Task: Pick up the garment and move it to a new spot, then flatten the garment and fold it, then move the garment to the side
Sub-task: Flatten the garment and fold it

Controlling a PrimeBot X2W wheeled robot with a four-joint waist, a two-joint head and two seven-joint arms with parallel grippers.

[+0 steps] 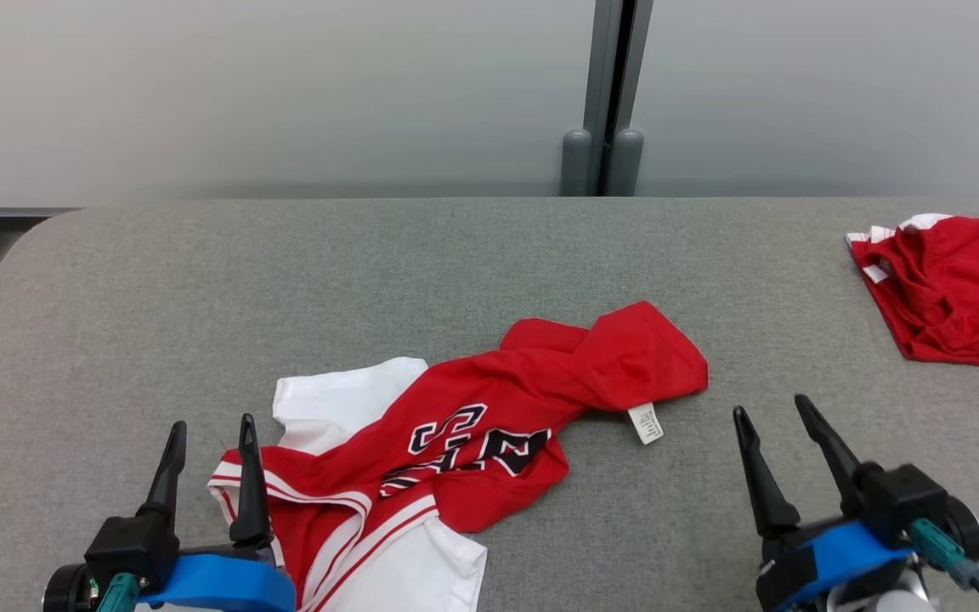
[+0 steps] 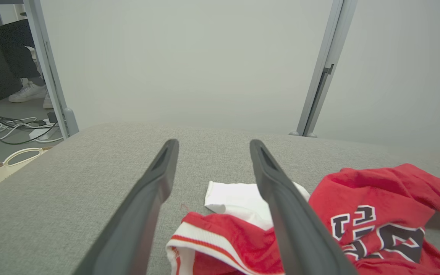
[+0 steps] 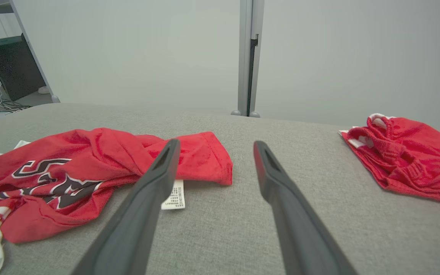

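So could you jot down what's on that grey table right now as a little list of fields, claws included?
surface: grey fabric-covered table
main garment: red and white jersey, crumpled, unfolded, front middle
label: white tag at the jersey's right end
other item: second red garment, bunched at the far right
left claw: open, empty, by the jersey's left edge
right claw: open, empty, over bare table right of the jersey
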